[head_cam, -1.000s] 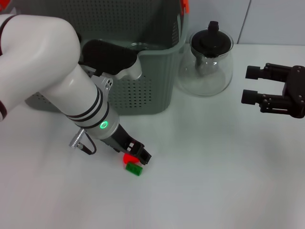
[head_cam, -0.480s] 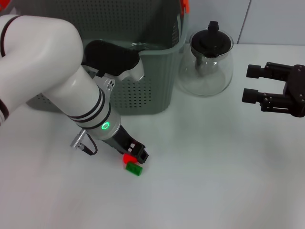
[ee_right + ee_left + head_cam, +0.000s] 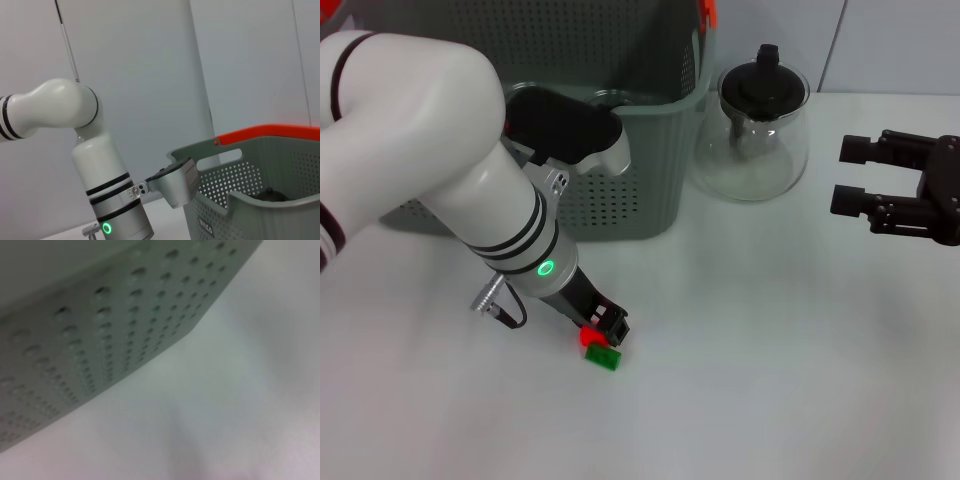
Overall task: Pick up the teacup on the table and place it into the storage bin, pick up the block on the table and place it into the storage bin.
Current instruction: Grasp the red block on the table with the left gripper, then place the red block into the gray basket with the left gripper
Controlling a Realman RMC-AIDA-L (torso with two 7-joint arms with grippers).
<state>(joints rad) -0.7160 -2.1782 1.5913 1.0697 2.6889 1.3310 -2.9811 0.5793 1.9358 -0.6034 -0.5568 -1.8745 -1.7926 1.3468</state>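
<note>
step: block pick, judged | left gripper (image 3: 608, 328) down on counter (image 3: 770, 350) at red-green block (image 3: 598, 348); grip state: cannot tell | right gripper (image 3: 855, 177) released, parked far right | next: confirm grasp; carry to storage bin (image 3: 640, 170)

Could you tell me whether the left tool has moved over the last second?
Yes. The left tool has drawn slightly back toward the robot's left, relative to the green block.

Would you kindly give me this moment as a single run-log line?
left pincer: down at red block, green block beside | right pincer: open, idle by teapot | storage bin: behind
</note>
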